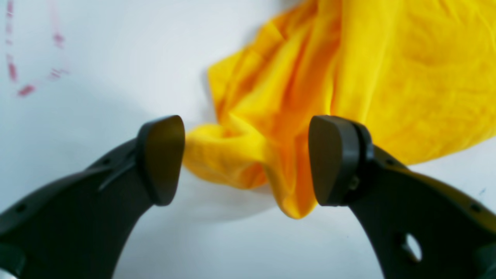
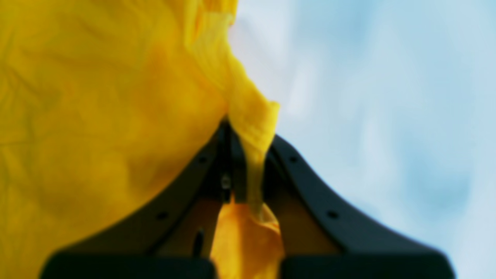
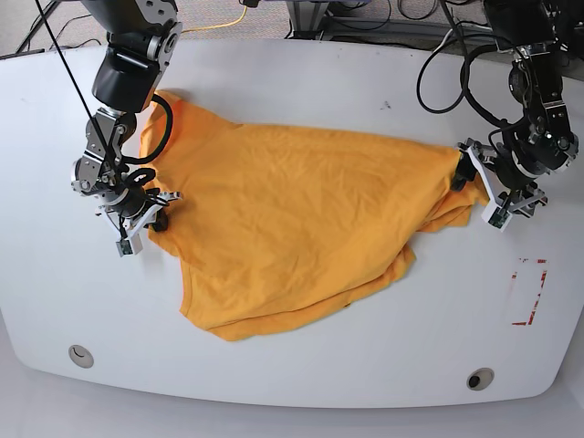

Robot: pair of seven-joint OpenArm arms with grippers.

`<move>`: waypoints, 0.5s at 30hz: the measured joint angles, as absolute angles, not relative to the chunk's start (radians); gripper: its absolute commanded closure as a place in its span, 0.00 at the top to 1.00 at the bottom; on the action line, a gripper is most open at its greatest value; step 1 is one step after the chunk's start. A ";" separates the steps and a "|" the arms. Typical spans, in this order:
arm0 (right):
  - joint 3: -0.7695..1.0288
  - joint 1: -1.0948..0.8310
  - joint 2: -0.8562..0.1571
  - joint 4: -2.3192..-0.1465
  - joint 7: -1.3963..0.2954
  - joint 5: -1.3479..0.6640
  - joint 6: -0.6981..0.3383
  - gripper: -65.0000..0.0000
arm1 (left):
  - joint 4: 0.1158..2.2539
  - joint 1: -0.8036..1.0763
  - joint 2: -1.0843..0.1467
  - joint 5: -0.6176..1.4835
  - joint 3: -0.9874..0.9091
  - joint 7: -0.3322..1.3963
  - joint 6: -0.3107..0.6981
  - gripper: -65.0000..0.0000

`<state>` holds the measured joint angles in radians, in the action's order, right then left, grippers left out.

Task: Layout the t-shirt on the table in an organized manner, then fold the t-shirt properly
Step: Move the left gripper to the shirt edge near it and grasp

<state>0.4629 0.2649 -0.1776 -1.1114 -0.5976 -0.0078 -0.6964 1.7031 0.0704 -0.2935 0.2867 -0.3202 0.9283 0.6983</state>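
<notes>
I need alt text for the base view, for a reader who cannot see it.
An orange-yellow t-shirt lies spread but wrinkled on a white table between two robot arms. The right gripper is shut on its edge; the left gripper is open at the opposite edge, near red tape.

We see the shirt (image 3: pixel 292 228) spread across the middle of the table (image 3: pixel 301 379), lying on it. In the base view the right gripper (image 3: pixel 151 217) sits at the shirt's left edge, the left gripper (image 3: pixel 474 187) at its right edge. A tape outline (image 3: pixel 529 292) lies on the table right of the shirt, apart from it. One grommet (image 3: pixel 80 356) lies at the near left, another (image 3: pixel 480 378) at the near right.
</notes>
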 measured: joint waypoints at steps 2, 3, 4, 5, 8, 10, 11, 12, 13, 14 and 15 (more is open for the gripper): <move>0.463 0.265 -0.177 -1.111 -0.598 -0.008 -0.696 0.02 | 1.689 0.072 -0.290 0.285 -0.321 0.933 0.698 0.72; 0.463 0.265 -0.177 -1.111 -0.598 -0.008 -0.696 0.02 | 1.682 0.072 -0.290 0.285 -0.322 0.935 0.698 0.72; 0.463 0.265 -0.177 -1.111 -0.598 -0.007 -0.696 0.02 | 1.677 0.071 -0.289 0.284 -0.323 0.935 0.697 0.72; 0.463 0.265 -0.177 -1.111 -0.598 -0.008 -0.696 0.02 | 1.671 0.071 -0.289 0.286 -0.323 0.934 0.697 0.72; 0.463 0.265 -0.177 -1.111 -0.598 -0.008 -0.696 0.02 | 1.655 0.069 -0.289 0.286 -0.323 0.934 0.698 0.72; 0.463 0.265 -0.177 -1.111 -0.598 -0.008 -0.696 0.02 | 1.642 0.068 -0.289 0.286 -0.323 0.929 0.697 0.72; 0.463 0.265 -0.178 -1.111 -0.598 -0.008 -0.696 0.02 | 1.634 0.069 -0.289 0.286 -0.323 0.927 0.697 0.70; 0.463 0.265 -0.178 -1.111 -0.598 -0.007 -0.696 0.02 | 1.629 0.069 -0.289 0.285 -0.323 0.928 0.697 0.68; 0.463 0.265 -0.177 -1.111 -0.598 -0.008 -0.696 0.02 | 1.623 0.069 -0.289 0.285 -0.323 0.928 0.698 0.64; 0.463 0.265 -0.177 -1.111 -0.598 -0.008 -0.696 0.02 | 1.619 0.070 -0.290 0.284 -0.323 0.928 0.697 0.61; 0.463 0.265 -0.177 -1.111 -0.598 -0.008 -0.696 0.02 | 1.618 0.070 -0.290 0.283 -0.323 0.929 0.697 0.57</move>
